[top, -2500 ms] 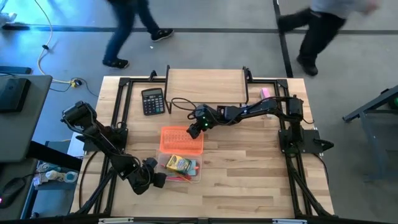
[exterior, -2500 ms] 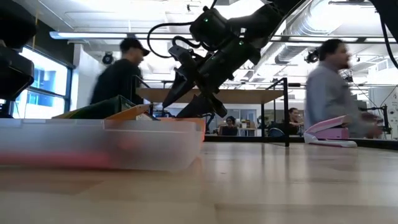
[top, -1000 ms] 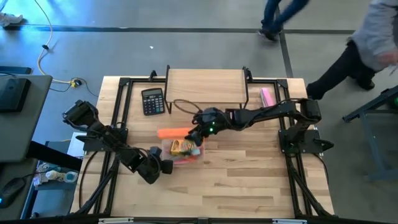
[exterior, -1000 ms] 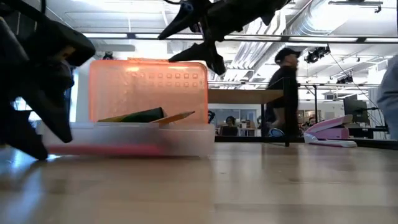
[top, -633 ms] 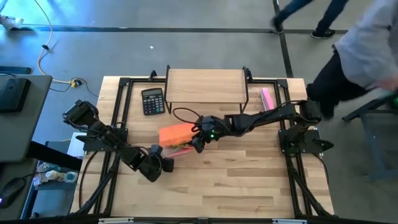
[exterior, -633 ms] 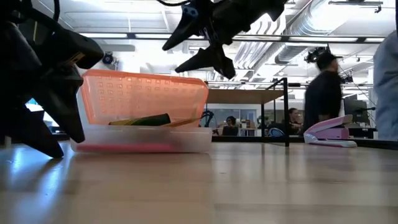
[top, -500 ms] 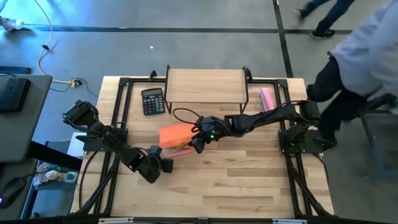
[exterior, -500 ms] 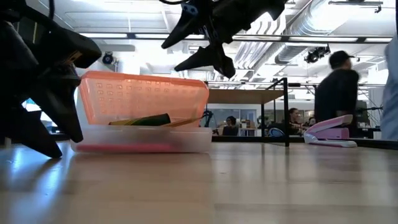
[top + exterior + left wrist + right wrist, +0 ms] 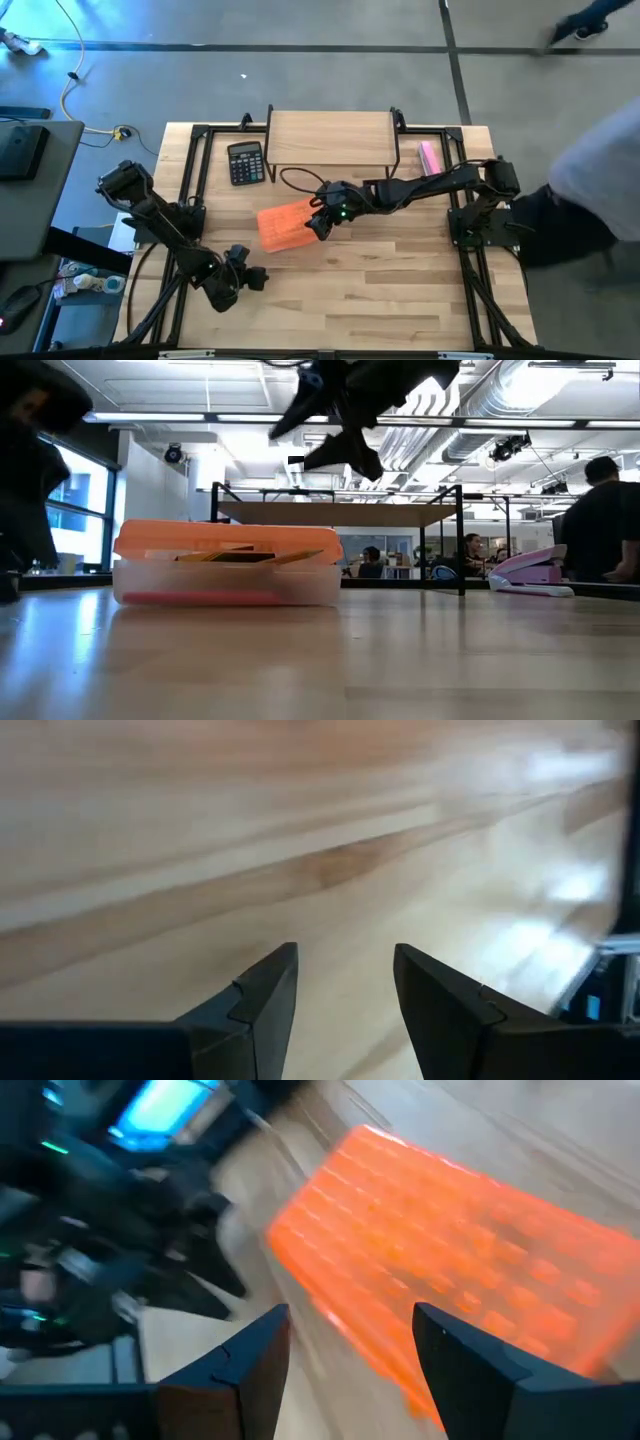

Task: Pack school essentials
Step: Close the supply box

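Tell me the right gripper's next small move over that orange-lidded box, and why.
Probably a short press down on the orange lid to seat it. In the low view the lid lies flat on the clear box, and the right gripper hangs open above its edge, holding nothing. The left gripper is open and clear of the box.

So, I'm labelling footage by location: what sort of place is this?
Probably an open lab or workshop: exposed ceiling ducts, a wooden table in a black frame, a taped line on the concrete floor, and a person beyond.
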Tool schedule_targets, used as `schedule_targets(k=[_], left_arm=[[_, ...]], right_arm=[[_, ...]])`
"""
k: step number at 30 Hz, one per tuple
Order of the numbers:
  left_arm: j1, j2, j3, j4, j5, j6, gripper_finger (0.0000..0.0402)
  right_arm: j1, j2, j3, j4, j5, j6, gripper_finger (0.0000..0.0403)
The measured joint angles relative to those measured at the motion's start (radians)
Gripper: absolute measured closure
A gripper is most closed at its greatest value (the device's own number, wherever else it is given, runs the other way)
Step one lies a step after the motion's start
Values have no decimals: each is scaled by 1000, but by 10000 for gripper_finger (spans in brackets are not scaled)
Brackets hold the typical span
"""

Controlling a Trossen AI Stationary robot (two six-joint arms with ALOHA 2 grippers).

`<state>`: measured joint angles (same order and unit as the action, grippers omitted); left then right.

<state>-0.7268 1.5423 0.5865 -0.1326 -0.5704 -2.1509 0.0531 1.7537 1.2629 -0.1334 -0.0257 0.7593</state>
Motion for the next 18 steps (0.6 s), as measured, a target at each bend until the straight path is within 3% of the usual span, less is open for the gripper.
schedule_targets(k=[9,13,18], left_arm=[[31,-131,1,-101,-65,145,243],[36,-219,1,-199,-67,173,243],[36,-353,2,-346,-95,220,243]], right_arm=[[41,-1,0,-187,-134,3,202],[83,-1,0,-230,-126,28,201],[131,-1,0,-246,-37,9,201]])
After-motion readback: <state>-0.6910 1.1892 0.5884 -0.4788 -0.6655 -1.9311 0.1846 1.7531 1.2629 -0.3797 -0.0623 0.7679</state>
